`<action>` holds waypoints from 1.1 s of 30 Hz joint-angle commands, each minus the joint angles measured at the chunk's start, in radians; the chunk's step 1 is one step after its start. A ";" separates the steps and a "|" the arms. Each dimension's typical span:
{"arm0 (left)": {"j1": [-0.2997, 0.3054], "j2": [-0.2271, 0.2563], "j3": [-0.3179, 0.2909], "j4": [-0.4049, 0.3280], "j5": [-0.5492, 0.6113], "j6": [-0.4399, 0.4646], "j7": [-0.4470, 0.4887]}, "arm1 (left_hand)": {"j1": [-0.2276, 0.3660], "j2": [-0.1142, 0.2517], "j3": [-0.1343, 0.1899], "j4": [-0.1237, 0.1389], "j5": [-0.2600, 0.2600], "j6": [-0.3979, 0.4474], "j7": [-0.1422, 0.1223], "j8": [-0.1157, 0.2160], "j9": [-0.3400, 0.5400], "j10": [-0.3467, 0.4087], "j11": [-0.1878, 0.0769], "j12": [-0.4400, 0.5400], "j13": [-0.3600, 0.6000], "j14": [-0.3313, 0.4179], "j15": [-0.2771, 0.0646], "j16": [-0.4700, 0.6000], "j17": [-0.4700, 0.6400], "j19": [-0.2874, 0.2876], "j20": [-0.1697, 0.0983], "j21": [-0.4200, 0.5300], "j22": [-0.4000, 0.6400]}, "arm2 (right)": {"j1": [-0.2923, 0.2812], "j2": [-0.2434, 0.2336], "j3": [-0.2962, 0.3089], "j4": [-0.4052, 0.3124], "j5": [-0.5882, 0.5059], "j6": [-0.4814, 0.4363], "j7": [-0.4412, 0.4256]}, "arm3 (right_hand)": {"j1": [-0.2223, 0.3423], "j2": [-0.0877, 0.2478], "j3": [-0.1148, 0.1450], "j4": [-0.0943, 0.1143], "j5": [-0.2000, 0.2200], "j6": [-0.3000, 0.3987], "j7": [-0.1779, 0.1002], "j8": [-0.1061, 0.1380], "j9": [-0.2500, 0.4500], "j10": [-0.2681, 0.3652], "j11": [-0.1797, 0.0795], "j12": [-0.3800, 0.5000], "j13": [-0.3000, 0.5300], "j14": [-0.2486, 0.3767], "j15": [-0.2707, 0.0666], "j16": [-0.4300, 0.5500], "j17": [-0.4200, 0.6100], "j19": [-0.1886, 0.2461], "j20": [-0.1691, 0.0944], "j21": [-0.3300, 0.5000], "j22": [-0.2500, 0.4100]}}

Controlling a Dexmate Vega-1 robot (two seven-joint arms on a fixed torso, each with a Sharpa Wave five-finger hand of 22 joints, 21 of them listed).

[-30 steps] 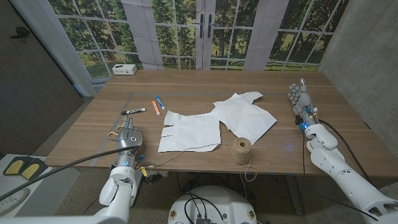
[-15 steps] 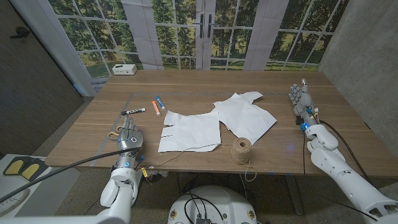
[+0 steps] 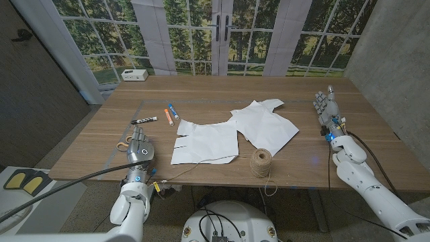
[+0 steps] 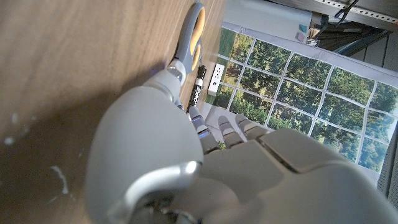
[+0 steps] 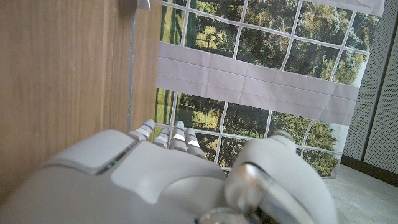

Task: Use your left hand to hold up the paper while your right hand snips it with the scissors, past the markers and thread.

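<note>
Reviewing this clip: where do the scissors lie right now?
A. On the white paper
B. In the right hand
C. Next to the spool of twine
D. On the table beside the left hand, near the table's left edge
D: the scissors with orange handles lie on the table right by the left hand, far from the right hand.

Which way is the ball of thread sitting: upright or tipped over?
Upright. The ball of thread stands on end on the table, with a loose strand trailing over the near edge.
</note>
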 commanded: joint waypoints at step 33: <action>-0.074 -0.069 0.090 0.190 -0.108 0.158 0.243 | 0.025 -0.018 0.001 -0.013 0.003 0.048 -0.001 0.056 0.037 0.052 -0.017 0.020 0.009 0.070 -0.037 0.009 0.001 0.005 0.013 0.007 0.002 | -0.005 0.006 0.023 0.010 0.031 -0.004 0.025 | -0.009 0.001 -0.004 0.000 -0.002 -0.002 -0.010 0.000 0.003 0.001 -0.009 -0.001 0.002 -0.004 -0.009 0.002 0.001 0.009 -0.002 -0.013 0.002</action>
